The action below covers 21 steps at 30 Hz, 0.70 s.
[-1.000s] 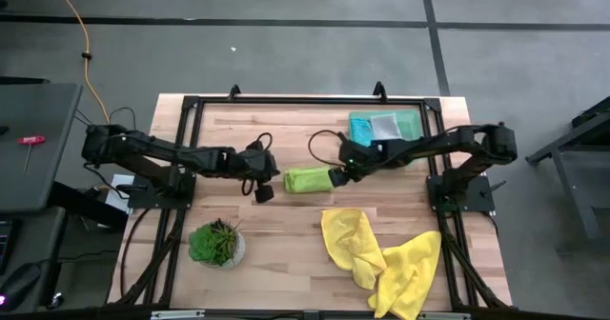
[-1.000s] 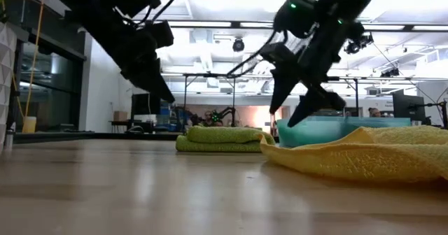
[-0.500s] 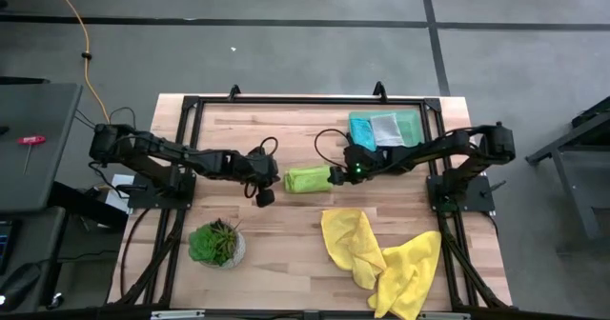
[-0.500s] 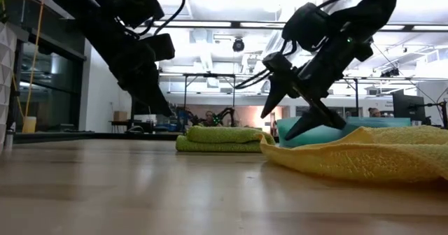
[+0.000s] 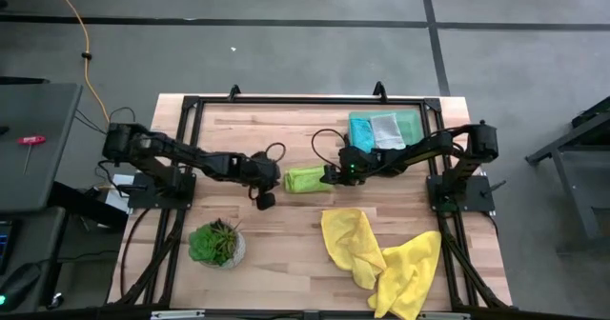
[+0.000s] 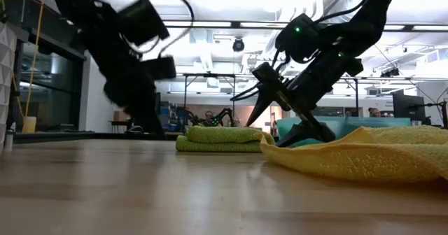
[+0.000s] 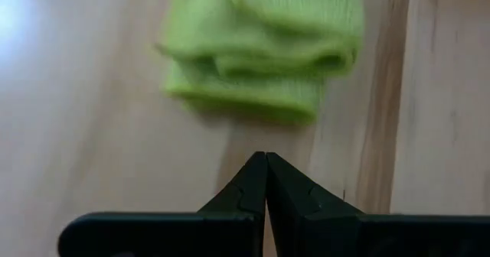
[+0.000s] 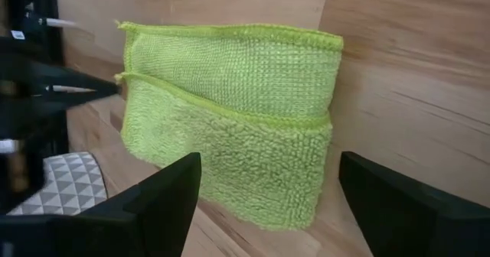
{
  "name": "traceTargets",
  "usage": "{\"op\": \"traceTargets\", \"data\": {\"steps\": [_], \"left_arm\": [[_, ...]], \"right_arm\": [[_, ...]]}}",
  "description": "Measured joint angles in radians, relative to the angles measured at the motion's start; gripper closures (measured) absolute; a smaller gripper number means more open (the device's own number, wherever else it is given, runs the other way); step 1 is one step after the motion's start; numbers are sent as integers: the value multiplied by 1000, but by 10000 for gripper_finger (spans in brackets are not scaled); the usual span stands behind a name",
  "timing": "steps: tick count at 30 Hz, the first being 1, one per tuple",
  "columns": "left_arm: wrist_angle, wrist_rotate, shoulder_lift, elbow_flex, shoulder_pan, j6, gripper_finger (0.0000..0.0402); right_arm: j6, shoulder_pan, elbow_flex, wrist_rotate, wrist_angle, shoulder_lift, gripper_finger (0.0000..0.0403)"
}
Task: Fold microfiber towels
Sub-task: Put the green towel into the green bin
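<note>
the right gripper (image 5: pixel 331 175) sits at the right end of the folded lime green towel (image 5: pixel 307 179), near the middle of the table (image 5: pixel 286 253). its 2 fingers are spread wide; in the right wrist view the left one overlaps the near edge of the folded lime green towel (image 8: pixel 230 119) and the right one stands clear beside it, so nothing is pinched. in the low view the right gripper (image 6: pixel 283 119) slopes down toward the table with 1 finger raised over the towel's end and the other low, close to the wood.

the left gripper (image 5: pixel 264 197) is just beside the towel's left end, slightly nearer the front edge. its fingers are pressed together to a point, as the left wrist view shows, and the left gripper (image 7: pixel 266 161) holds nothing; the lime towel (image 7: pixel 268 50) lies just ahead of its tip, not touching it.

the lime towel lies flat as a compact folded rectangle, with 2 stacked layers visible in the right wrist view. 2 bright yellow towels (image 5: pixel 381 253) lie crumpled and overlapping on the front right part of the table. a teal towel (image 5: pixel 361 128) and a pale grey-white towel (image 5: pixel 386 128), both folded, rest on the green tray (image 5: pixel 412 125) at the back right. a small potted plant (image 5: pixel 216 243) stands at the front left.
</note>
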Motion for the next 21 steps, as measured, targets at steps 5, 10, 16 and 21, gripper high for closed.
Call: {"op": "traceTargets", "data": {"steps": [5, 10, 16, 21], "left_arm": [[89, 36, 114, 3, 0, -8, 401], [150, 30, 149, 4, 0, -8, 401], [197, 16, 155, 1, 3, -8, 401], [198, 16, 156, 1, 3, -8, 401]], "right_arm": [[18, -1, 1, 0, 1, 7, 100], [35, -1, 1, -4, 57, 34, 100], [45, -1, 1, -3, 82, 47, 123], [46, -1, 0, 13, 79, 48, 185]]}}
